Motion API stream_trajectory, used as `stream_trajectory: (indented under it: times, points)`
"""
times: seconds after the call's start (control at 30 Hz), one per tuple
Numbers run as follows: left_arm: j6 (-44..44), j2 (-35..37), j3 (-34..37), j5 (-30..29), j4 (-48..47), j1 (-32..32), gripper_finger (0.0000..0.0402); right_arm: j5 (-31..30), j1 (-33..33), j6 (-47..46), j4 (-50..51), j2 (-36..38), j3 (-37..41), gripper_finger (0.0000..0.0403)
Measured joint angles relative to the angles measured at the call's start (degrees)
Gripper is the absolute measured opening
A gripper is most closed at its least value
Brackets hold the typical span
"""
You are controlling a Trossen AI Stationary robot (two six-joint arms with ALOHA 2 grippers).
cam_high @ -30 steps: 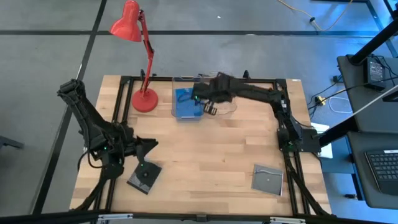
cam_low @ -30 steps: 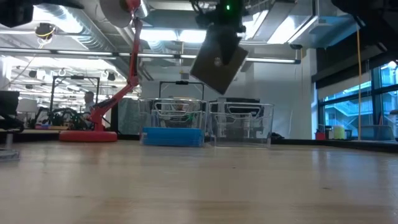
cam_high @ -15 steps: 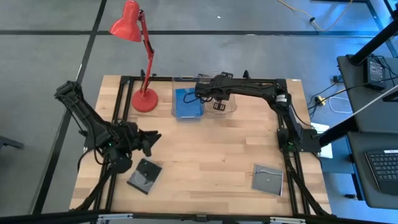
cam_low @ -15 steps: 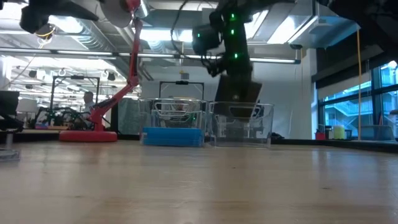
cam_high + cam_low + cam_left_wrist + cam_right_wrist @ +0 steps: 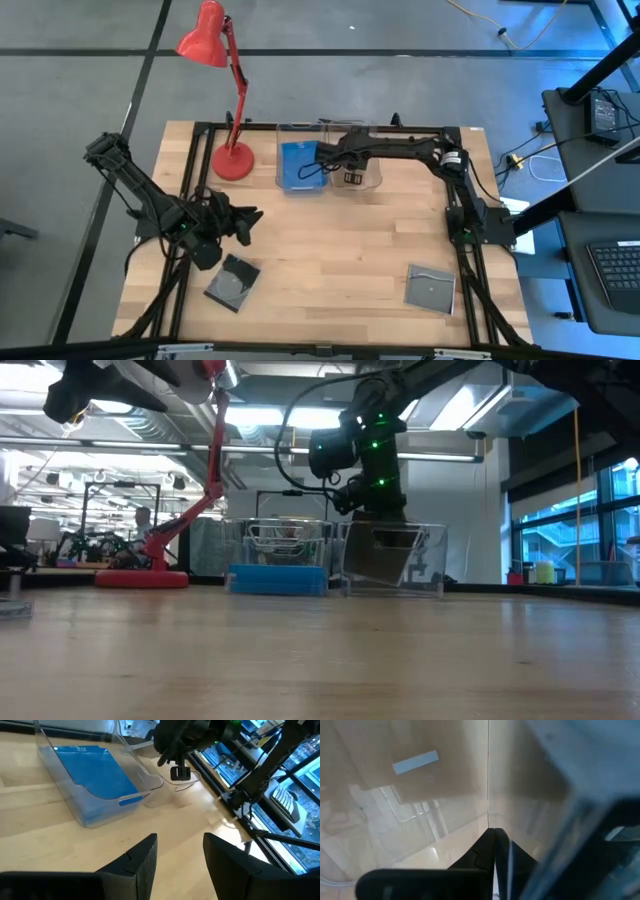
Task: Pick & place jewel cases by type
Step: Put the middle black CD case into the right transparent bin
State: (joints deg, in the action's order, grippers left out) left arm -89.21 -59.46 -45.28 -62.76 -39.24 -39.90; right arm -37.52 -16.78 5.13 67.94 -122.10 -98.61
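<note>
The right gripper (image 5: 340, 163) reached over the far side of the wooden table (image 5: 340, 260) and sat down inside the right-hand clear plastic bin (image 5: 392, 560). Its dark fingers (image 5: 492, 845) were pinched tight on a thin smoky grey-black jewel case (image 5: 382, 555), which in the low view hung tilted within the bin's walls; whether its lower edge touched the bin floor could not be made out.

Just beside it, the left-hand clear plastic bin (image 5: 300, 165) held bright blue flat cases (image 5: 95, 770), lying flat on its bottom; their count was hard to judge, though they looked stacked. A red desk lamp (image 5: 225, 90) stood next to that bin, at the table's far left.

The left gripper (image 5: 245, 222) hovered above the near-left part of the table with its two fingers (image 5: 142, 862) apart and holding nothing. A dark grey case (image 5: 232, 283) lay flat on the wood just nearer the table's front edge than that gripper. Another grey case (image 5: 430, 289) lay flat near the front right corner, well apart from both arms.
</note>
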Motion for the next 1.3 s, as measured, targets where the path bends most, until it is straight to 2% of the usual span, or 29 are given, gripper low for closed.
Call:
stream_trajectory:
  times: [0.17,0.47,0.7,0.83,1.0,1.3]
  points:
    - [0.02,0.00,0.00,0.35,0.02,0.06,0.0157,0.10,0.00,-0.09,0.14,0.00,0.00,0.0056]
    - [0.01,0.00,0.00,0.35,0.00,0.06,0.0157,2.70,0.02,1.17,0.31,0.00,0.00,0.0117]
    - [0.46,0.00,0.00,0.34,-0.02,0.06,0.0157,3.15,0.02,2.47,2.53,0.00,-0.02,0.0126]
    - [1.95,0.00,0.00,0.32,-0.02,0.06,0.0157,7.14,-0.02,3.19,3.82,0.00,-0.02,0.0126]
    - [1.95,0.00,0.00,0.35,-0.02,0.06,0.0157,14.98,0.00,4.35,3.81,0.00,-0.02,0.0126]
    - [1.74,0.00,0.00,0.33,-0.02,0.06,0.0157,20.16,-0.82,6.13,3.79,0.00,-0.02,0.0126]
